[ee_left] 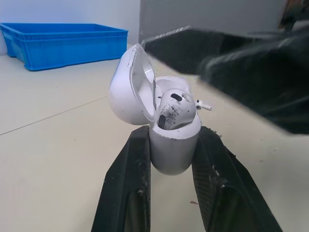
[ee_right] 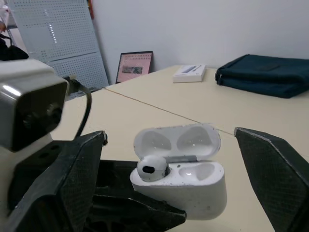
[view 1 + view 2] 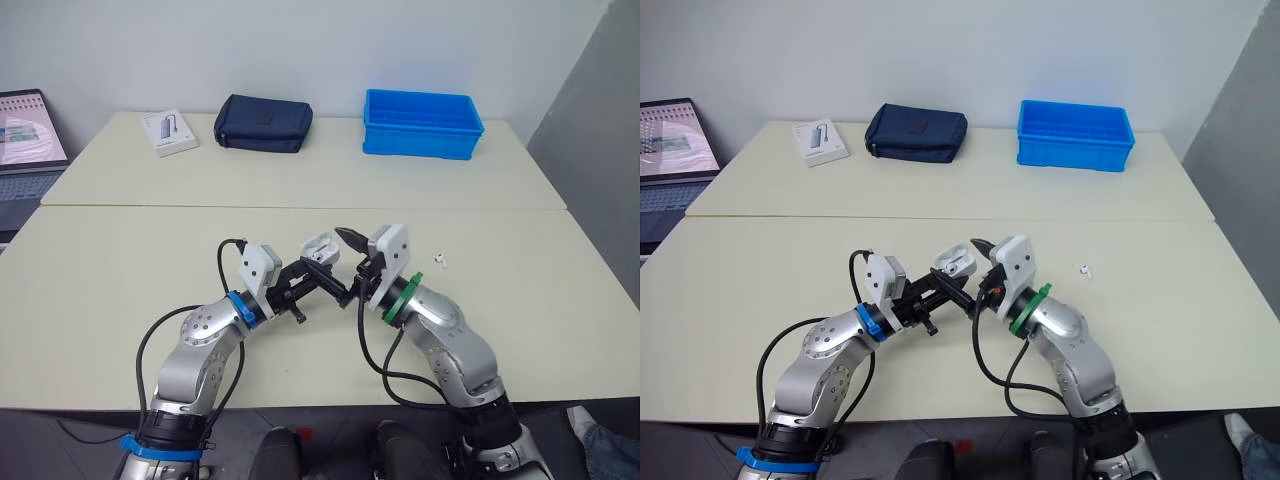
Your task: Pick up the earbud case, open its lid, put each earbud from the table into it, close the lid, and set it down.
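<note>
My left gripper (image 3: pixel 318 272) is shut on the lower half of the white earbud case (image 3: pixel 320 247), holding it above the table in front of me. The case's lid (image 2: pixel 176 140) stands open. One earbud (image 2: pixel 152 167) sits in a slot of the case (image 1: pixel 174 140); the other slot looks empty. My right gripper (image 3: pixel 349 265) is open right beside the case, with one finger on each side of it (image 2: pixel 178 181) and nothing gripped. A second white earbud (image 3: pixel 441 259) lies on the table to the right of my right gripper.
At the back of the far table stand a blue bin (image 3: pixel 422 123), a navy pouch (image 3: pixel 263 123) and a small white box (image 3: pixel 170 132). A laptop (image 3: pixel 25 150) sits at the far left. A seam (image 3: pixel 300 207) runs between the two tables.
</note>
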Controlling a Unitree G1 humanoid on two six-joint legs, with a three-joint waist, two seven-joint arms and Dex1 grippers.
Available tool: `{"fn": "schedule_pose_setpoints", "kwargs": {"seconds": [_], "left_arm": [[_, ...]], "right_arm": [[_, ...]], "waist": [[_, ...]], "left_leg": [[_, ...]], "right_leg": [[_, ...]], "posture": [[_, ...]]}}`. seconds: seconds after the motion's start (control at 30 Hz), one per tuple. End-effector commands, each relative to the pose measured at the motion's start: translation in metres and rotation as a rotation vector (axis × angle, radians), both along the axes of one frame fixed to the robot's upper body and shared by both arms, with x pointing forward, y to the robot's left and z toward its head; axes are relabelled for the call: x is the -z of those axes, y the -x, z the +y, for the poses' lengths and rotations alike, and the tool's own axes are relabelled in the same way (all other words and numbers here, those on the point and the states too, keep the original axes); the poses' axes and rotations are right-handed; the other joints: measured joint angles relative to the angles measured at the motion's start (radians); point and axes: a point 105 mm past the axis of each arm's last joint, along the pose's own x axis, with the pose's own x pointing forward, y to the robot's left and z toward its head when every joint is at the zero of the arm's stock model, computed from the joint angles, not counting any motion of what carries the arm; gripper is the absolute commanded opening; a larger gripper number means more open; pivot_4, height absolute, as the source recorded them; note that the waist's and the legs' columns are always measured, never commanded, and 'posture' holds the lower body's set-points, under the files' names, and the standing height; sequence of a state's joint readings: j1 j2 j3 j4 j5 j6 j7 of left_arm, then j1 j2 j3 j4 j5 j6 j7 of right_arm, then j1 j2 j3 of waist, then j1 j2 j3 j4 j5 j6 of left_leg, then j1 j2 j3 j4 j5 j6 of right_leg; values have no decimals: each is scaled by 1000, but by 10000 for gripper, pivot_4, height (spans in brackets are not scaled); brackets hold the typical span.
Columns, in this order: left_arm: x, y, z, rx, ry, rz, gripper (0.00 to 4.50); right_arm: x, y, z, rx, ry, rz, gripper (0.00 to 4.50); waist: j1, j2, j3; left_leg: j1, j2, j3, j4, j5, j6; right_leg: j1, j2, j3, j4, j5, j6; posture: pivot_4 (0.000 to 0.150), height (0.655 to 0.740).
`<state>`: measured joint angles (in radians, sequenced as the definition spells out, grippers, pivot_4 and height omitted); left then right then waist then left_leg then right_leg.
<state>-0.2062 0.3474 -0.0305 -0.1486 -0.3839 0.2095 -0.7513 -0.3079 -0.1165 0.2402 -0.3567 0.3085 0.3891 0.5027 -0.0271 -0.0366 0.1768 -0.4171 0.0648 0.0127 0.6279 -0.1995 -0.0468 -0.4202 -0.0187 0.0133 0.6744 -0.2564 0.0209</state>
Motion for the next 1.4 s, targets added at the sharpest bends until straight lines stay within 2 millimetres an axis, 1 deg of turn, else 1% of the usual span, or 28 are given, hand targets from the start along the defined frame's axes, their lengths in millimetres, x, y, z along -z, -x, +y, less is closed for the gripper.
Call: {"fn": "schedule_pose_setpoints", "kwargs": {"seconds": [0.03,0.1,0.17,0.23,0.4,0.43,0.5,0.53,0.6,0.77,0.83,0.9,1.0,1.07,1.13,1.23,1.3,1.33,1.4], "left_arm": [[-14,0,3,-8,12,-60,8109],[-13,0,3,-9,9,-58,8109],[-12,-1,5,-16,2,-57,8109],[-10,-3,7,-30,-11,-60,8109],[-8,-6,12,-51,-28,-72,8109],[-7,-7,12,-53,-28,-72,8109],[-6,-7,13,-56,-28,-72,8109],[-6,-7,13,-56,-28,-71,8109],[-5,-8,13,-57,-29,-71,8109],[-3,-10,12,-51,-37,-74,8109],[-3,-10,12,-49,-39,-74,8109],[-3,-11,11,-46,-41,-74,8109],[-2,-11,10,-43,-41,-74,8109],[-2,-11,8,-40,-41,-73,8109],[-1,-10,6,-31,-42,-73,8109],[-2,-11,4,-19,-46,-77,8109],[-2,-11,3,-18,-45,-78,8109],[-3,-11,2,-16,-44,-79,8109],[-3,-11,1,-14,-43,-81,8109]], "right_arm": [[-24,19,-29,-28,-2,-82,45000],[-29,26,-43,-33,21,-90,45000],[-28,28,-66,-1,92,-69,45000],[-17,31,-99,50,230,-31,45000],[7,36,-175,222,492,107,45000],[11,38,-192,265,540,140,45000],[13,43,-218,331,602,177,45000],[13,45,-229,357,614,196,45000],[14,50,-242,382,642,221,45000],[21,58,-253,394,693,271,45000],[20,54,-255,414,697,261,45000],[19,47,-249,418,672,247,45000],[21,27,-235,438,587,234,45000],[27,13,-228,452,543,255,45000],[33,-2,-224,459,560,246,45000],[38,-33,-210,478,514,247,45000],[45,-54,-204,517,474,271,45000],[50,-62,-202,530,475,277,45000],[58,-71,-198,530,491,275,45000]], "waist": [[3,0,0],[3,0,0],[2,0,0],[3,0,0],[11,0,0],[11,0,0],[10,0,0],[10,0,0],[9,0,0],[9,-1,0],[9,-1,0],[8,-1,0],[2,-1,1],[-2,-1,1],[-1,-1,1],[-2,-1,1],[-4,-1,1],[-3,-1,1],[-1,-1,1]], "left_leg": [[0,0,0,0,0,0],[0,0,1,0,0,0],[0,0,1,0,0,0],[0,0,1,0,0,0],[0,-1,1,0,0,0],[0,-1,1,0,0,0],[0,-1,1,0,0,0],[0,-1,2,0,0,0],[0,-1,2,0,0,0],[0,-1,1,0,0,0],[0,-1,2,0,0,0],[0,-1,2,0,0,0],[0,-1,1,1,0,0],[1,-1,1,0,0,0],[0,-2,1,0,0,0],[-1,-1,1,0,0,0],[-1,-1,2,0,0,0],[-1,-1,2,-1,0,0],[-2,-1,2,-1,0,0]], "right_leg": [[0,0,0,-1,0,0],[0,-1,0,-1,0,0],[0,-1,1,-1,0,0],[0,-1,0,-1,0,0],[0,-1,0,-3,0,0],[0,-1,1,-3,0,0],[0,-1,1,-3,0,0],[0,-1,1,-3,0,0],[1,-1,1,-3,0,0],[1,-1,1,-3,-1,-1],[1,-1,1,-3,0,-1],[1,-1,1,-4,0,-1],[1,-1,1,-4,0,-1],[1,-1,2,-4,0,-1],[1,-1,2,-4,0,0],[2,0,2,-7,1,2],[2,0,2,-8,3,3],[2,0,2,-9,3,3],[1,0,2,-9,3,3]], "posture": [[1500,7400],[1500,7400],[1500,7400],[1500,7400],[1500,7400],[1500,7400],[1500,7400],[1500,7400],[1500,7400],[1500,7400],[1500,7400],[1500,7400],[1500,7400],[1500,7400],[1500,7400],[1500,7400],[1500,7400],[1500,7400],[1500,7400]]}}
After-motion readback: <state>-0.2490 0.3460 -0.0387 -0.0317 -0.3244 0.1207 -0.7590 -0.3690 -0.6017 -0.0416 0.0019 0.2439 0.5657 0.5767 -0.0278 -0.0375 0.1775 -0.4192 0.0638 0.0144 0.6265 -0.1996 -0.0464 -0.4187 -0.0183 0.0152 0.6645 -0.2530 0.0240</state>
